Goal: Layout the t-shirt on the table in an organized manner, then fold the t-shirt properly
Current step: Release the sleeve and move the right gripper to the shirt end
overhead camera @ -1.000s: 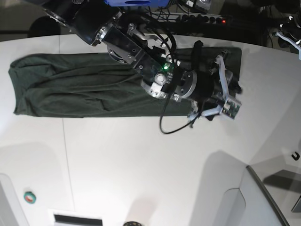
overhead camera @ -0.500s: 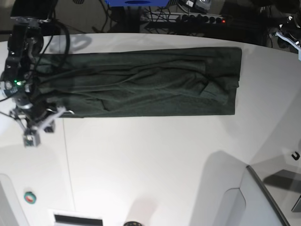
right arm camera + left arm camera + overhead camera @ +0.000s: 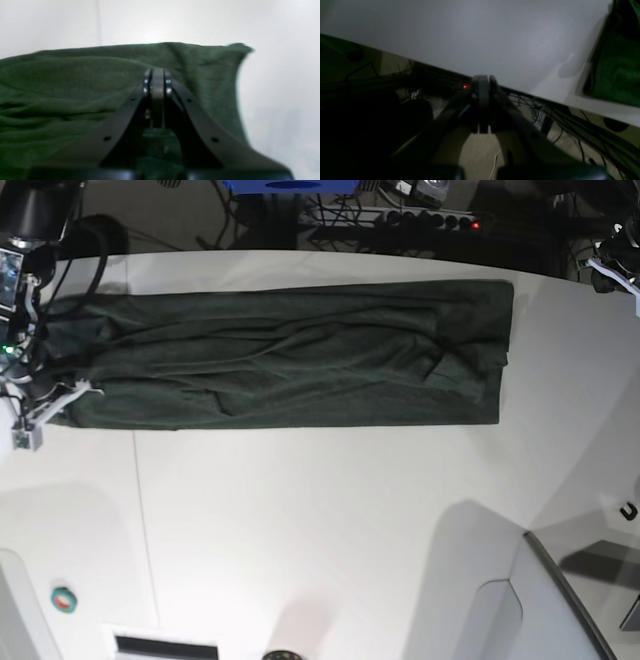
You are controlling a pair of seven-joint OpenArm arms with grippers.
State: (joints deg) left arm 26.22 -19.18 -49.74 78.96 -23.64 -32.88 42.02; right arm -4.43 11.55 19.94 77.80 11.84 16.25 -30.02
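1. Across the far half of the white counter (image 3: pixel 330 520), the t-shirt (image 3: pixel 290 360) lies folded into one long dark green band that runs from side to side in the base view.
2. Its right end is a straight edge near the counter's far rim; its surface shows soft creases and a small bunched fold near that end.
3. At the band's left end sits the right tool (image 3: pixel 157 75), its jaws pressed fully together; the wrist view shows green cloth around and beneath them, but whether any fabric is pinched between them cannot be told.
4. Far off at the opposite side hangs the left tool (image 3: pixel 482 80), closed on nothing, out past the counter's rim above cables (image 3: pixel 582 125) and floor.
5. One corner of the green shirt shows at the right edge of that wrist view.
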